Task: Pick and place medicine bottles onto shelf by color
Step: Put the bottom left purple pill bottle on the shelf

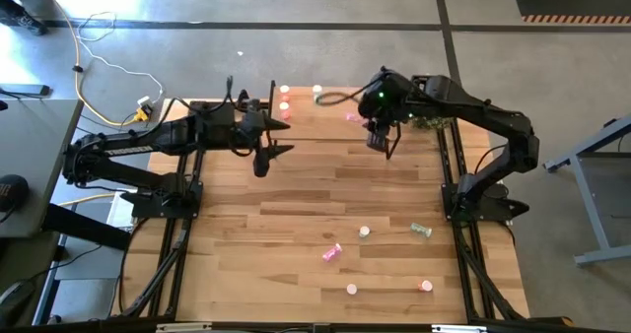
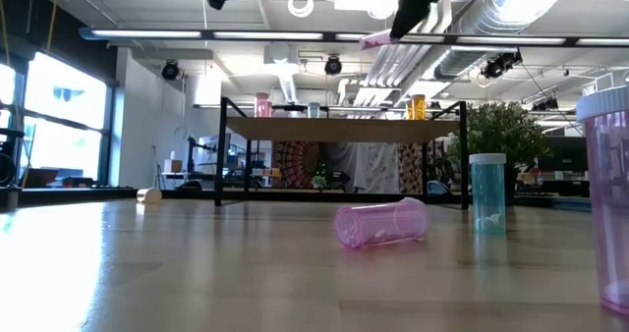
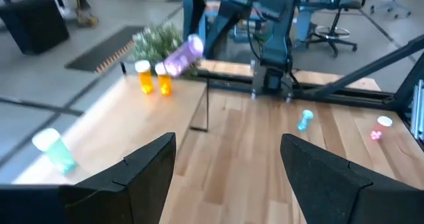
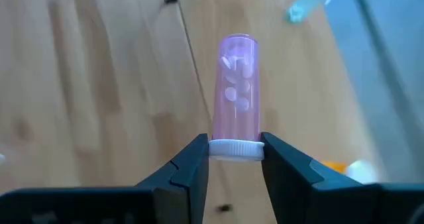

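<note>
Right gripper (image 4: 233,159) carries a pink bottle (image 4: 237,91) just short of the shelf (image 1: 325,104).
Pinched at its white cap, long axis pointing ahead; left gripper (image 1: 276,136) hangs spread near the shelf's left end.

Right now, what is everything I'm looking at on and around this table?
Held bottle: one, pink, white cap, in the right pincer above the shelf end.
Shelf: one, light wood on black legs, far edge of the table.
Bottles on the shelf: at least five; pink, pale teal, two orange with white caps, and another pink at the other end.
Loose bottles on the table: five; lying pink, standing teal, three more near the front, colours unclear.
Plant: one, green, beside the shelf.
Left pincer: open, empty, near the shelf.
Right pincer: closed on the held bottle's cap.
</note>
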